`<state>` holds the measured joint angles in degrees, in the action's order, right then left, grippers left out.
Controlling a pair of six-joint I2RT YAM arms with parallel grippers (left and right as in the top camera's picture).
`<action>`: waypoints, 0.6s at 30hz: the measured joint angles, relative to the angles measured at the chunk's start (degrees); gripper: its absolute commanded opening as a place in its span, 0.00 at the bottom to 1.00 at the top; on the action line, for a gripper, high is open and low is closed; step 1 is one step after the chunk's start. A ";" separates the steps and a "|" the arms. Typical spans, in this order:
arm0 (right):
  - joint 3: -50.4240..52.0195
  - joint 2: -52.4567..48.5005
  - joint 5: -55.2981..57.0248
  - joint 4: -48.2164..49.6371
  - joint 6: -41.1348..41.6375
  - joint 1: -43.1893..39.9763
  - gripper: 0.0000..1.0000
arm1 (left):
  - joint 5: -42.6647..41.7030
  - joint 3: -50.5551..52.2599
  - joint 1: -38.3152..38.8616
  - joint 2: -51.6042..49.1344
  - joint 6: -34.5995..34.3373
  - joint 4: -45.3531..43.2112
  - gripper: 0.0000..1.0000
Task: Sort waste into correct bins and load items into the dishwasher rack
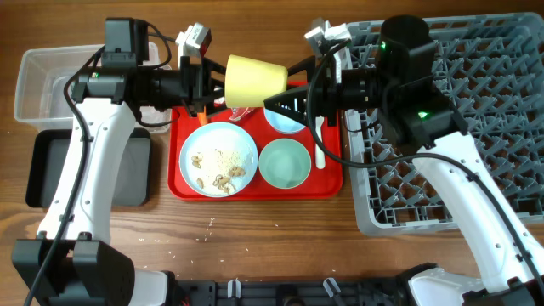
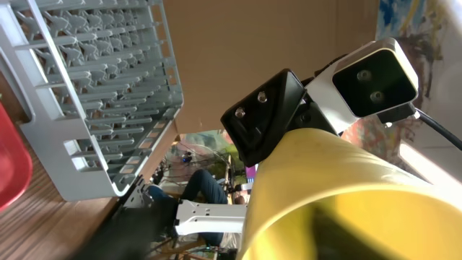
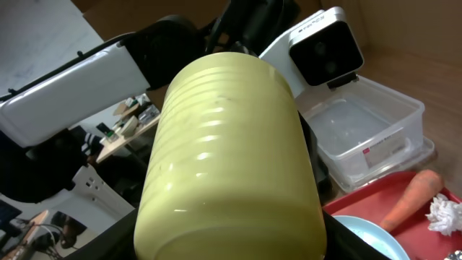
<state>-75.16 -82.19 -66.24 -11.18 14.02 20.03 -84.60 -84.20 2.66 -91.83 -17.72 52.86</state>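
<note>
The yellow-green cup [image 1: 255, 80] lies on its side in the air above the red tray [image 1: 255, 189], held by my right gripper. My left gripper [image 1: 214, 82] is letting go of its rim, one finger inside the cup [image 2: 346, 202]. My right gripper [image 1: 285, 95] is shut around its base [image 3: 231, 173]. Below are the light blue plate [image 1: 218, 159] with rice scraps, the pale green bowl [image 1: 284, 163], the light blue bowl [image 1: 285, 121] and the white spoon [image 1: 320, 140]. The carrot [image 3: 411, 198] and tissue [image 3: 444, 214] lie on the tray. The wrapper [image 1: 240, 113] is mostly hidden.
The grey dishwasher rack [image 1: 476, 127] stands at the right and shows in the left wrist view [image 2: 94, 87]. The clear tub [image 1: 51, 81] is at the far left, with the black tray [image 1: 51, 170] in front of it. A few crumbs lie on the table before the red tray.
</note>
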 measured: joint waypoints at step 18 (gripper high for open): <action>-0.33 7.91 43.19 -58.64 0.04 -27.54 0.54 | 3.69 0.00 -6.69 -0.04 0.00 -4.44 1.00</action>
<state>-75.48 -74.28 -23.05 -69.82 14.06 -7.51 -80.90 -84.20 -4.03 -91.88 -17.72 48.42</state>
